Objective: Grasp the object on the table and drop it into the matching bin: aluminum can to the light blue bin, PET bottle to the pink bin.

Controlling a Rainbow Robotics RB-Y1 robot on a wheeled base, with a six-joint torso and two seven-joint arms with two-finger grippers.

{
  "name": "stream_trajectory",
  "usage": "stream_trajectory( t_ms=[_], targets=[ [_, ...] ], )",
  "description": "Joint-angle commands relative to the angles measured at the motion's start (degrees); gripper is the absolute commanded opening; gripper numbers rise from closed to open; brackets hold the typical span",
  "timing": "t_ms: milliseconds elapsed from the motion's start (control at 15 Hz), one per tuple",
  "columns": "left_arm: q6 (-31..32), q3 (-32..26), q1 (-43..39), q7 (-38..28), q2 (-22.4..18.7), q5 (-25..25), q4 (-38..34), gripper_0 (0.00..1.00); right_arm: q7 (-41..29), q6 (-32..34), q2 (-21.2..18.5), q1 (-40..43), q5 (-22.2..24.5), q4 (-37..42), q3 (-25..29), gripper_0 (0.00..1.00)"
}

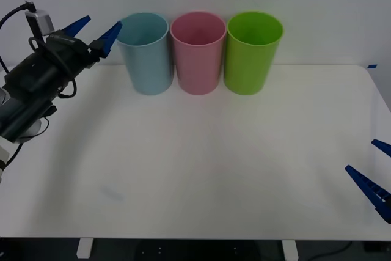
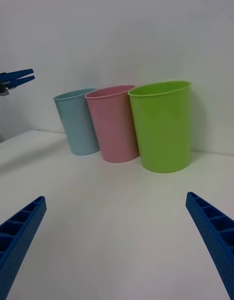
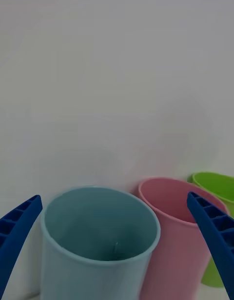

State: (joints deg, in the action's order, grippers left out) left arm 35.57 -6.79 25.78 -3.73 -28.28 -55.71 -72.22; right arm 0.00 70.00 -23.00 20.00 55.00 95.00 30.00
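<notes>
Starting nearest, right pincer (image 1: 374,172): low at the bench's near right edge, blue ribbed fingers spread wide, nothing between them.
Bench (image 1: 208,169): white top, bare across its middle.
Left arm: raised at the far left, black wrist angled up and toward the bins.
Left pincer (image 1: 98,30): held high, just beside the rim of the light blue bin on its left side, fingers wide apart and holding nothing.
Light blue bin (image 1: 145,53): upright at the far edge, leftmost of three; from the left wrist view its open mouth (image 3: 100,227) lies below and between the spread fingers (image 3: 17,227).
Can: a dim shape deep inside the blue bin may be it; I cannot tell for sure.
Pink bin (image 1: 197,52): upright, touching or just beside the blue one on its right.
Lime green bin (image 1: 252,51): upright, just right of the pink one.
Wall (image 1: 305,4): plain white, behind the bins.
</notes>
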Motion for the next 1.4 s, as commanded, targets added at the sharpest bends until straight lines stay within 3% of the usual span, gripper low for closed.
stream_trajectory(
  t_ms=[67,800,1067,1400],
  targets=[
    [3.89,-1.91,-6.44,0.22,-2.84,2.0,-4.24,1.0,0.0,0.0,0.0,0.0,0.0,0.0,0.0,1.0],
    [24.64,-22.39,-32.37,0.31,-3.63,2.0,-17.25,1.0,0.0,0.0,0.0,0.0,0.0,0.0,0.0,1.0],
    [26.48,-25.38,-39.4,1.8,-3.63,2.0,-20.85,1.0,0.0,0.0,0.0,0.0,0.0,0.0,0.0,1.0],
    [27.8,-26.08,-45.47,5.93,-3.63,5.87,-21.21,1.0,0.0,0.0,0.0,0.0,0.0,0.0,0.0,1.0]
  ],
)
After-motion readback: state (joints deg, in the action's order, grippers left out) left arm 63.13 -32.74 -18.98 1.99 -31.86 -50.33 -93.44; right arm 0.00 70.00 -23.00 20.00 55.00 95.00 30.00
